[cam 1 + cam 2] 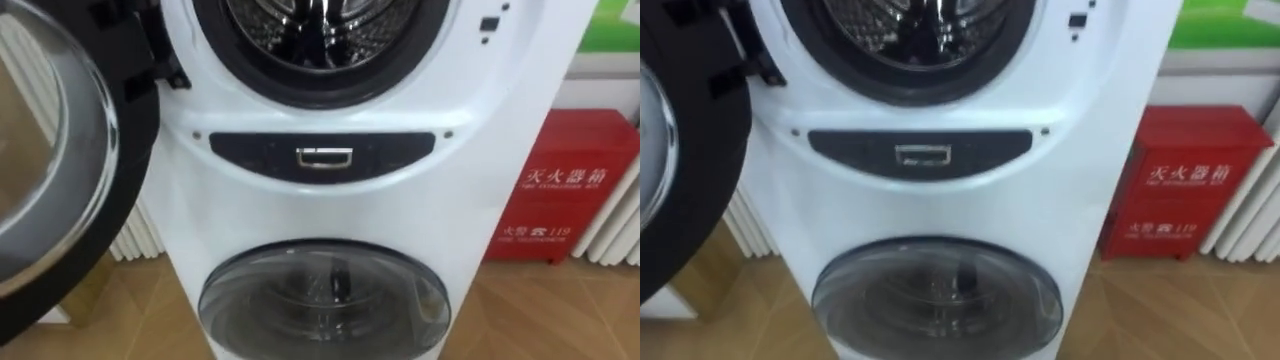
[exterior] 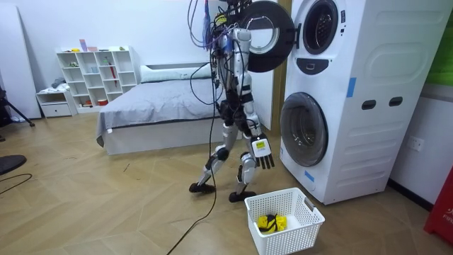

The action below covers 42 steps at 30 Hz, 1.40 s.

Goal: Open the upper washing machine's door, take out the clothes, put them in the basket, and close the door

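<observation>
The robot is standing just in front of the stacked washing machine [image 1: 330,200], facing it, with the round upper door [image 1: 60,150] hanging open at its left. Its right hand [image 2: 263,157] is hanging low beside its leg, fingers loose and pointing down, holding nothing.

A yellow garment [image 2: 272,223] is lying crumpled in the white basket [image 2: 304,212] on the floor, near the robot's feet and the foot of the machine. The head camera is looking at the lower edge of the upper drum [image 1: 310,25]. Dark, shiny shapes are showing inside it, but whether any of them is cloth cannot be told. The lower door [image 1: 325,295] is sitting shut.

Any clothes in the drum are likely to be soft, light and limp, perhaps damp and clinging to the metal. They are going to sag and trail rather than hold a shape, so pinching a bunched fold near the middle looks wiser than taking an edge. That way less cloth is dangling to snag on the door rim.
</observation>
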Motion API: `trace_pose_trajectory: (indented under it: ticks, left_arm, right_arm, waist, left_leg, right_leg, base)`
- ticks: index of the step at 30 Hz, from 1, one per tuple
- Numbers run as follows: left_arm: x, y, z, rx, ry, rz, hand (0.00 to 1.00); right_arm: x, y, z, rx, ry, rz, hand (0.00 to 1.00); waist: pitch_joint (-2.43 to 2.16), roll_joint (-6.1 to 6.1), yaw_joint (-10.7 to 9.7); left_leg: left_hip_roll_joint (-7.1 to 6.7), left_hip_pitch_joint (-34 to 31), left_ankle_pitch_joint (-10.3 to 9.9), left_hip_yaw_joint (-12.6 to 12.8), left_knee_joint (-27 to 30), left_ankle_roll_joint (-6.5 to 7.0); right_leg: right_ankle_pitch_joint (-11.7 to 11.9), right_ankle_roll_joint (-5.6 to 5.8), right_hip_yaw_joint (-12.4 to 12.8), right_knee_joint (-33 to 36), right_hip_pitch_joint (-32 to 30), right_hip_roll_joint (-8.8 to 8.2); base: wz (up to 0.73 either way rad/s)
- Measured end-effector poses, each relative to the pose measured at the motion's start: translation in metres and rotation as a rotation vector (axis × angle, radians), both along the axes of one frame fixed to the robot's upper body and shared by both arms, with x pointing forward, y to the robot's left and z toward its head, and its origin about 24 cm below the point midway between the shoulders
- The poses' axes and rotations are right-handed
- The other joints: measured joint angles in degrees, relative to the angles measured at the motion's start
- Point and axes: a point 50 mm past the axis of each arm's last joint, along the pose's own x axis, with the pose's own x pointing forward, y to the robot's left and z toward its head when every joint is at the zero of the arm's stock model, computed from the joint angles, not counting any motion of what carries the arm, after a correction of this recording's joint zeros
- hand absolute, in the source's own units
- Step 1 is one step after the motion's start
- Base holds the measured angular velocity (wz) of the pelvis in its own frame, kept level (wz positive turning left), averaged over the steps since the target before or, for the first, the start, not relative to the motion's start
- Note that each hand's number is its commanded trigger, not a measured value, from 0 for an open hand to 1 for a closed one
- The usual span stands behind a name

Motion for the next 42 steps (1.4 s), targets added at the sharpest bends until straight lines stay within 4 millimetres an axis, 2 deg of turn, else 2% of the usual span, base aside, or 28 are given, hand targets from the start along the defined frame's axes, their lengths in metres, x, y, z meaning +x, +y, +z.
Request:
trace_pose_trajectory:
  ticks: [1,3,5,6,7,8,9,10,11,12,13,14,15,16,17,18,19,20,21,22,24,25,26,28,30,33,37,42]
  left_arm:
    - [0.004,-0.001,0.001,-0.001,-0.014,-0.007,0.0]
    - [0.005,-0.004,0.001,-0.01,-0.025,-0.024,0.0]
    - [-0.007,-0.003,-0.004,-0.013,0.015,-0.012,0.0]
    - [-0.018,0.0,-0.006,-0.007,0.044,0.001,0.0]
    - [-0.034,0.003,-0.009,-0.006,0.088,0.021,0.0]
    - [-0.041,0.004,-0.011,-0.01,0.106,0.038,0.0]
    - [-0.051,0.004,-0.013,-0.02,0.134,0.072,0.0]
    - [-0.059,0.006,-0.015,-0.019,0.167,0.088,0.0]
    - [-0.06,0.006,-0.015,-0.017,0.172,0.089,0.0]
    - [-0.059,0.007,-0.015,-0.015,0.163,0.092,0.0]
    - [-0.059,0.007,-0.014,-0.019,0.157,0.105,0.0]
    - [-0.06,0.008,-0.014,-0.025,0.154,0.127,0.0]
    - [-0.062,0.012,-0.014,-0.031,0.151,0.168,0.0]
    - [-0.065,0.013,-0.014,-0.038,0.15,0.203,0.0]
    - [-0.072,0.014,-0.015,-0.053,0.154,0.273,0.0]
    - [-0.078,0.022,-0.013,-0.048,0.15,0.34,0.0]
    - [-0.079,0.033,-0.01,-0.037,0.129,0.409,0.0]
    - [-0.08,0.039,-0.008,-0.03,0.119,0.439,0.0]
    - [-0.08,0.049,-0.005,-0.018,0.09,0.506,0.0]
    - [-0.078,0.054,-0.003,-0.015,0.073,0.536,0.0]
    - [-0.073,0.077,0.008,0.014,-0.012,0.646,0.0]
    - [-0.066,0.092,0.015,0.031,-0.058,0.695,1.0]
    - [-0.061,0.1,0.02,0.039,-0.087,0.716,0.59]
    - [-0.04,0.124,0.038,0.072,-0.197,0.769,0.0]
    - [-0.011,0.153,0.064,0.107,-0.321,0.789,0.0]
    - [0.014,0.177,0.093,0.161,-0.437,0.759,0.0]
    - [0.046,0.182,0.122,0.188,-0.528,0.586,0.0]
    - [0.093,0.168,0.153,0.111,-0.679,0.425,0.0]
  right_arm:
    - [0.004,0.001,0.0,0.005,-0.01,0.004,0.0]
    - [0.011,0.002,0.001,0.007,-0.028,0.01,0.0]
    - [0.006,0.002,0.0,0.0,-0.023,-0.001,0.0]
    - [0.002,0.002,0.0,0.002,-0.011,-0.009,0.0]
    - [-0.002,0.002,0.0,-0.001,-0.005,-0.016,0.0]
    - [-0.004,0.001,0.0,-0.007,-0.001,-0.024,0.0]
    - [-0.007,0.0,0.0,-0.008,0.001,-0.06,0.0]
    - [-0.014,-0.001,-0.001,-0.004,0.013,-0.093,0.0]
    - [-0.017,-0.001,-0.001,-0.002,0.02,-0.105,0.0]
    - [-0.023,-0.001,-0.002,0.0,0.037,-0.111,0.0]
    - [-0.026,-0.001,-0.002,-0.001,0.044,-0.113,0.0]
    - [-0.032,-0.001,-0.002,-0.002,0.057,-0.116,0.0]
    - [-0.033,0.0,-0.002,0.002,0.064,-0.115,0.0]
    - [-0.032,-0.001,-0.002,0.001,0.062,-0.113,0.0]
    - [-0.028,-0.004,-0.001,-0.006,0.048,-0.106,0.0]
    - [-0.029,-0.004,-0.001,-0.007,0.046,-0.099,0.0]
    - [-0.032,-0.004,-0.001,0.003,0.046,-0.095,0.0]
    - [-0.034,-0.005,-0.001,0.005,0.046,-0.103,0.0]
    - [-0.037,-0.008,0.001,0.003,0.04,-0.123,0.0]
    - [-0.038,-0.011,0.001,-0.001,0.035,-0.137,0.0]
    - [-0.041,-0.026,0.006,-0.025,0.019,-0.17,0.0]
    - [-0.043,-0.031,0.008,-0.042,0.012,-0.186,0.0]
    - [-0.046,-0.034,0.009,-0.051,0.01,-0.197,0.0]
    - [-0.05,-0.043,0.013,-0.078,0.0,-0.23,0.0]
    - [-0.051,-0.058,0.02,-0.125,-0.001,-0.216,0.0]
    - [-0.046,-0.069,0.025,-0.153,-0.008,-0.159,0.0]
    - [-0.042,-0.071,0.027,-0.148,-0.029,-0.137,0.0]
    - [-0.044,-0.071,0.028,-0.135,-0.026,-0.103,0.0]
  waist:
    - [0.14,-0.34,0.0]
    - [0.2,-1.06,0.53]
    - [-0.02,-1.33,0.49]
    - [-0.24,-1.71,0.58]
    - [-0.83,-2.13,0.65]
    - [-0.88,-2.11,0.57]
    - [-0.81,-1.65,0.59]
    - [-0.9,-1.46,-0.02]
    - [-1.08,-1.28,-0.36]
    - [-1.08,-1.14,-0.52]
    - [-1.07,-1.28,-0.49]
    - [-0.83,-2.29,-0.35]
    - [-0.77,-2.91,0.85]
    - [-0.91,-3.15,1.61]
    - [-0.74,-1.59,2.53]
    - [-0.84,-1.31,2.67]
    - [-0.79,-1.82,2.3]
    - [-0.58,-1.66,2.17]
    - [-0.72,-1.83,2.16]
    - [-1.0,-1.33,2.13]
    - [-0.99,-1.3,2.46]
    - [-1.02,-1.23,2.36]
    - [-1.02,-1.21,2.39]
    - [-0.99,-0.66,2.65]
    - [-0.85,0.71,3.4]
    - [-0.88,2.25,3.39]
    - [-0.83,3.31,2.12]
    - [-0.84,3.41,1.97]
  left_leg:
    - [-0.33,0.45,-0.52,-0.71,-2.42,0.55]
    - [-0.6,1.67,-1.23,-0.26,-10.22,1.48]
    - [-1.43,1.53,-1.29,0.77,-13.1,3.93]
    - [-2.32,0.64,-0.72,1.66,-12.87,5.33]
    - [-3.01,-0.3,-0.09,2.28,-12.16,6.18]
    - [-3.21,-0.67,0.25,2.51,-11.85,6.58]
    - [-3.24,-1.34,1.2,2.96,-11.76,7.34]
    - [-2.9,-1.84,1.99,3.31,-11.75,7.83]
    - [-2.38,-2.14,2.54,4.42,-11.88,7.44]
    - [-1.66,-2.38,3.69,6.87,-12.52,6.78]
    - [-1.33,-2.36,4.07,8.45,-12.78,6.37]
    - [-1.3,-2.06,4.62,11.09,-13.29,5.14]
    - [-2.37,-1.87,4.98,12.41,-13.27,4.72]
    - [-2.83,-1.83,5.07,12.68,-13.14,4.62]
    - [-2.94,-1.51,5.39,12.41,-13.06,4.32]
    - [-2.82,-0.98,5.98,12.18,-13.8,4.67]
    - [-2.78,-0.5,6.47,12.18,-14.57,4.62]
    - [-2.76,-0.33,6.59,12.24,-14.88,4.6]
    - [-2.66,-0.14,6.73,12.43,-15.31,4.56]
    - [-2.55,-0.11,6.75,12.54,-15.36,4.58]
    - [-2.23,0.6,6.79,13.76,-16.2,4.55]
    - [-2.11,0.73,6.78,13.94,-16.33,4.51]
    - [-2.1,0.85,6.8,14.0,-16.36,4.47]
    - [-2.05,0.95,6.79,14.1,-16.74,4.43]
    - [-2.07,1.22,6.79,14.86,-17.47,4.42]
    - [-2.08,1.78,6.79,15.25,-17.89,4.43]
    - [-2.15,1.22,6.8,15.23,-18.06,4.44]
    - [-2.06,0.74,6.8,14.75,-17.92,4.44]
  right_leg:
    - [0.4,0.08,-0.2,0.39,-1.0,-0.34]
    - [3.58,0.53,-0.42,-0.74,-3.06,-0.83]
    - [6.84,1.2,-0.66,-3.29,-3.18,-1.05]
    - [9.38,1.7,-0.2,-5.14,-2.72,-1.64]
    - [11.91,3.26,0.53,-8.56,-1.62,-2.06]
    - [13.4,4.78,0.74,-10.62,-0.89,-2.25]
    - [15.08,8.97,1.48,-11.96,-0.19,-2.78]
    - [12.46,8.37,1.42,-6.52,0.45,-4.48]
    - [9.99,8.5,1.61,-3.51,1.16,-5.61]
    - [4.95,9.22,2.49,1.37,3.36,-8.29]
    - [2.69,10.3,3.23,3.17,4.92,-9.54]
    - [-0.8,12.04,5.08,3.76,8.41,-11.27]
    - [-2.68,12.96,6.8,0.17,9.94,-11.8]
    - [-3.31,11.87,6.88,-1.52,10.33,-11.68]
    - [-2.37,12.53,8.43,-3.94,11.05,-10.3]
    - [-1.18,11.76,8.6,-5.53,11.78,-9.62]
    - [-0.33,11.0,8.66,-6.37,12.3,-9.36]
    - [-0.15,10.93,8.67,-6.66,12.47,-9.27]
    - [0.39,10.91,8.7,-7.46,12.8,-9.03]
    - [0.81,10.93,8.73,-7.93,12.99,-8.9]
    - [1.5,10.94,9.86,-9.25,13.33,-8.24]
    - [1.57,10.86,9.92,-9.16,13.33,-8.07]
    - [1.58,10.85,9.98,-9.19,13.31,-8.0]
    - [1.58,10.85,10.09,-9.2,13.24,-7.82]
    - [1.62,10.9,10.71,-9.4,13.24,-7.65]
    - [1.63,10.94,11.48,-9.49,13.19,-7.39]
    - [1.62,10.96,11.51,-9.17,12.34,-7.44]
    - [1.63,10.95,11.31,-10.12,12.4,-7.34]
  base:
    - [0.11]
    - [0.06]
    - [0.05]
    - [-0.06]
    - [-0.11]
    - [-0.12]
    - [0.13]
    - [0.32]
    - [0.68]
    - [0.63]
    - [0.67]
    - [0.27]
    - [0.0]
    - [-0.53]
    - [-0.62]
    - [-0.45]
    - [-0.17]
    - [-0.05]
    - [-0.08]
    - [-0.11]
    - [-0.23]
    - [-0.21]
    - [-0.06]
    - [-0.06]
    - [-0.17]
    - [-0.19]
    - [-0.01]
    - [0.01]
